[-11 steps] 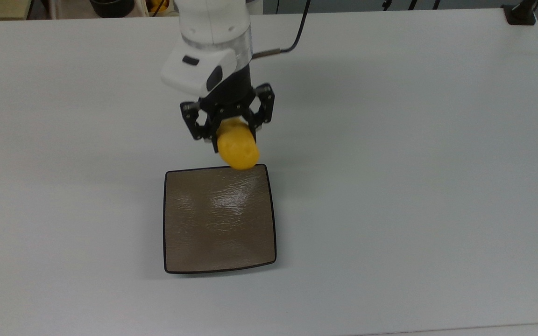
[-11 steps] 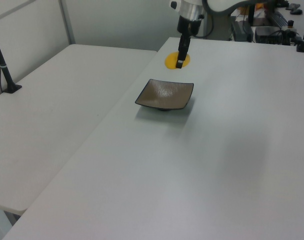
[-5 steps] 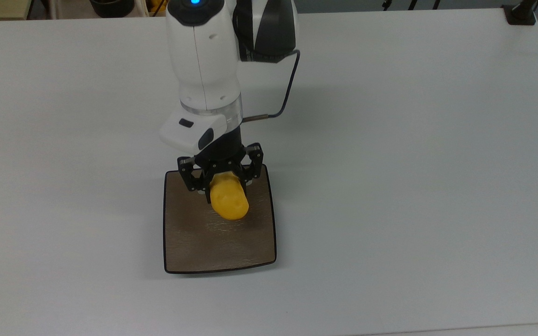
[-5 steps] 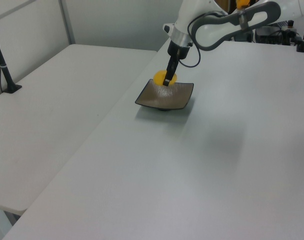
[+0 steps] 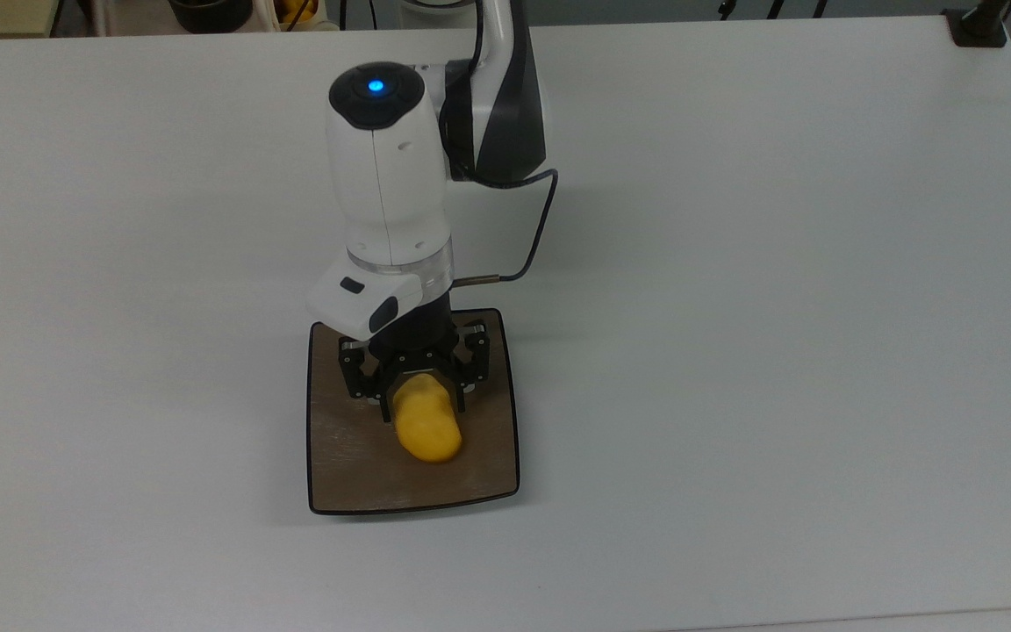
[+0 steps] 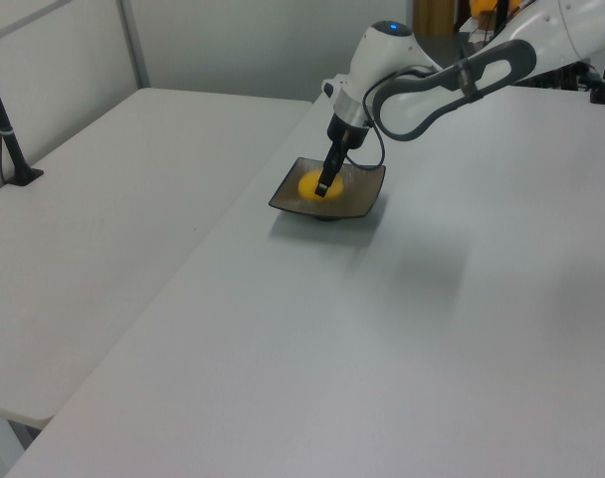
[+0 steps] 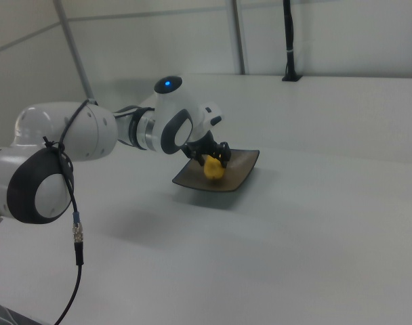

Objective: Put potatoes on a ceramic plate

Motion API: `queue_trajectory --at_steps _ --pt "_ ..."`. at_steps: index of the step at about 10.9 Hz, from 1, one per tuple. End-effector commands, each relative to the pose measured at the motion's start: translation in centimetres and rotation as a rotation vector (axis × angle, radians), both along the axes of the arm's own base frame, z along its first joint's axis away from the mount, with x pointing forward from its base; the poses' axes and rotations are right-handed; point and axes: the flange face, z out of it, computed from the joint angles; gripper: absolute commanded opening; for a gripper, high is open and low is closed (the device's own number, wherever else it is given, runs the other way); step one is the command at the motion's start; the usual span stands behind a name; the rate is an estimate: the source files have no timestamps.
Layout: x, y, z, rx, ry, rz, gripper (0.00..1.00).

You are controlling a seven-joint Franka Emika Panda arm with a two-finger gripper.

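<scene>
The gripper (image 5: 419,392) is letting go of the upper end of the yellow potato (image 5: 426,427), which hangs low over the middle of the ceramic plate (image 5: 488,465); can't tell if it's touching the surface. I'd finish opening the jaws gently so it doesn't roll toward the rim.
</scene>
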Motion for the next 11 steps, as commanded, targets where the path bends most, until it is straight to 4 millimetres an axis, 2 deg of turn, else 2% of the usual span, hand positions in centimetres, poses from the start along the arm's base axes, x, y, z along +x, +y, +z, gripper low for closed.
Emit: queue_trajectory --at_steps 1,2,4,6,8,9,11 --pt "-0.6 0.0 -1.5 0.001 0.006 -0.029 0.89" --pt "-0.6 0.0 -1.5 0.003 0.006 -0.031 0.99" --pt "-0.6 -0.1 -0.1 0.007 -0.01 -0.035 1.0" --pt "-1.2 -0.6 4.7 0.014 -0.042 -0.041 1.0" --pt "-2.7 -0.6 9.4 0.014 -0.014 -0.042 1.0" --pt "-3.8 -1.1 12.4 0.021 0.004 -0.067 1.0" --pt "-7.3 -1.9 18.5 0.011 0.092 -0.073 1.0"
